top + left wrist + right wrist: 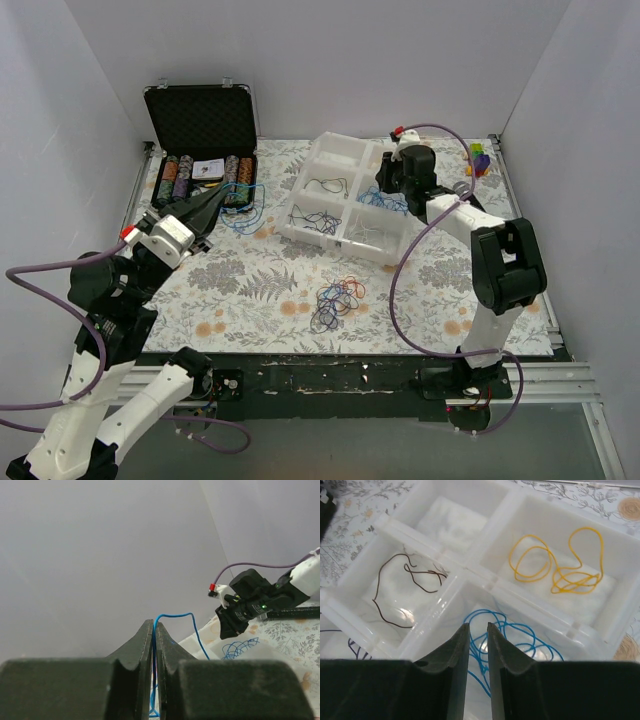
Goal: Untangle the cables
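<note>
The tangle of cables (338, 300), with blue, orange and dark loops, lies on the floral cloth near the front centre. My left gripper (215, 205) is raised at the left and shut on a single blue cable (175, 615), which arches out past the closed tips (154, 625) and hangs down (243, 217). Over the white divided tray (300, 232), my right gripper (476, 626) hovers above a compartment of blue cables (522, 630). Its jaws stand slightly apart with nothing between them. Yellow cables (555, 567) and a dark cable (390, 595) lie in other compartments.
An open black case of poker chips (200, 130) stands at the back left, close behind my left gripper. A small colourful object (480, 160) sits at the back right corner. White walls enclose the table on three sides.
</note>
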Motion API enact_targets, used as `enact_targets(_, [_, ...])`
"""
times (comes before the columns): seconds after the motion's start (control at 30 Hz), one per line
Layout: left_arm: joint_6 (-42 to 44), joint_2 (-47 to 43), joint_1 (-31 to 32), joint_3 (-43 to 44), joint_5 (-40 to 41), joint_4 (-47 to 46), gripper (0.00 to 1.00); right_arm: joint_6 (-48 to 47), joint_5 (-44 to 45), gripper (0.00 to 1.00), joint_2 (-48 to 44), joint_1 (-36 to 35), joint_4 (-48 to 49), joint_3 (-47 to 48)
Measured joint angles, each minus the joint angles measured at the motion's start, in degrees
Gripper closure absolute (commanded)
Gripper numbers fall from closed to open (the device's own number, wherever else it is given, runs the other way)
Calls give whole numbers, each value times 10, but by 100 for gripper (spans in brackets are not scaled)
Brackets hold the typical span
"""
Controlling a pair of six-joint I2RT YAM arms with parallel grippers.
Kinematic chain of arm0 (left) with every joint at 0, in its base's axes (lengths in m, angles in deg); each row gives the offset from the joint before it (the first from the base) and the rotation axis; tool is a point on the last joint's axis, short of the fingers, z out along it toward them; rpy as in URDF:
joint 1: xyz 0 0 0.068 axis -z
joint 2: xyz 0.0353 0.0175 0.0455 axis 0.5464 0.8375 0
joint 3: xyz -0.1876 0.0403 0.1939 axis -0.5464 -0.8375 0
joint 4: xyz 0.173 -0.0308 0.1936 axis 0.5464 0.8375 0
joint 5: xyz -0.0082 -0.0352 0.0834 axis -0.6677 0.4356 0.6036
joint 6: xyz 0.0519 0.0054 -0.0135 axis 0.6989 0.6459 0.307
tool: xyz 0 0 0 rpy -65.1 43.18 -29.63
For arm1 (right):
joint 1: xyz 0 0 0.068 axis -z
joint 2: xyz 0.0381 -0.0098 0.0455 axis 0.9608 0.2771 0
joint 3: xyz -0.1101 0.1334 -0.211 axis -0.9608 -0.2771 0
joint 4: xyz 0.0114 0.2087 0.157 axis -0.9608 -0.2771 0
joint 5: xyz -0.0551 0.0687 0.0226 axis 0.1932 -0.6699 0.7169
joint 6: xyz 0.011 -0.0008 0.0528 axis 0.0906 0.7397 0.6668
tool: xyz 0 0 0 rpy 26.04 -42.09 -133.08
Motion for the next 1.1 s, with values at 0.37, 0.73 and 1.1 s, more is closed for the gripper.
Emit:
enact_targets(0.37, [-3, 0, 0, 0, -20, 11, 96, 9, -39, 26, 42, -10, -41, 60])
enact_targets(0.73, [-142, 23, 0, -94, -106, -31, 100, 3, -269, 16, -231, -31, 38, -47])
enact_targets(1.1, [-202, 98, 0, -136, -157, -63, 100, 110, -570, 19, -268, -48, 159, -68])
